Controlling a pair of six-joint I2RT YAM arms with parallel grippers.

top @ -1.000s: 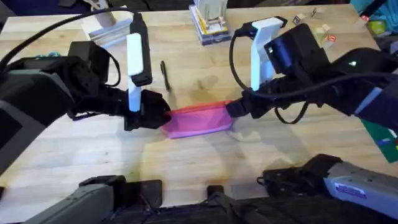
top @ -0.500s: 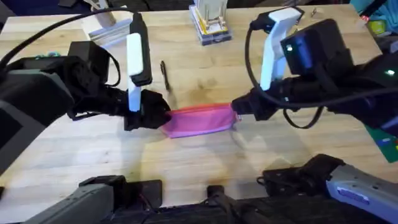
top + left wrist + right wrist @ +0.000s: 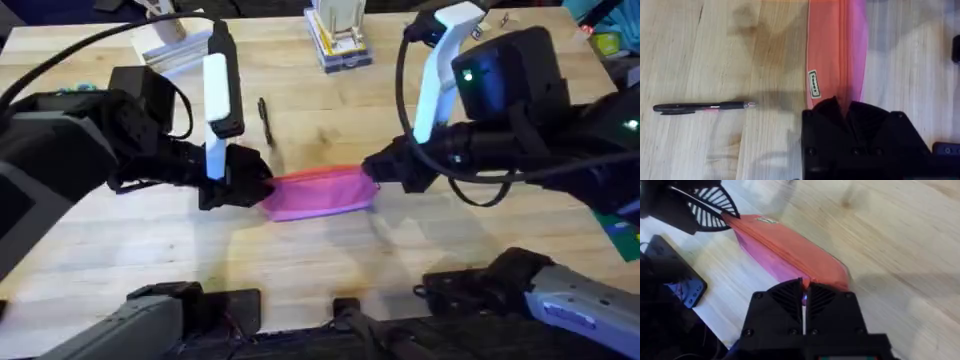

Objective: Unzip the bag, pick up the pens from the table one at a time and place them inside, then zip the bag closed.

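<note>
The pink bag [image 3: 318,192] is held up above the table [image 3: 300,260] between my grippers, its reddish-orange zipper strip [image 3: 827,45] on top. My left gripper [image 3: 262,185] is shut on the bag's left end, its black fingers [image 3: 842,107] pinching the fabric. My right gripper [image 3: 372,172] is shut at the bag's right end, fingers [image 3: 804,297] pressed together over the zipper strip [image 3: 785,242]. A thin black pen [image 3: 264,120] lies on the wood behind the bag; the same pen [image 3: 702,106] sits beside the bag, apart from it. My left gripper [image 3: 710,205] holds the far end in the right wrist view.
A stack of boxes [image 3: 335,40] stands at the back centre and a white object [image 3: 165,40] at the back left. Small blocks [image 3: 520,50] lie at the back right. The arms' dark bases [image 3: 340,310] line the front edge.
My right arm rose and its gripper shifted slightly left along the bag's right end. The left gripper, the bag and the pen kept their places.
</note>
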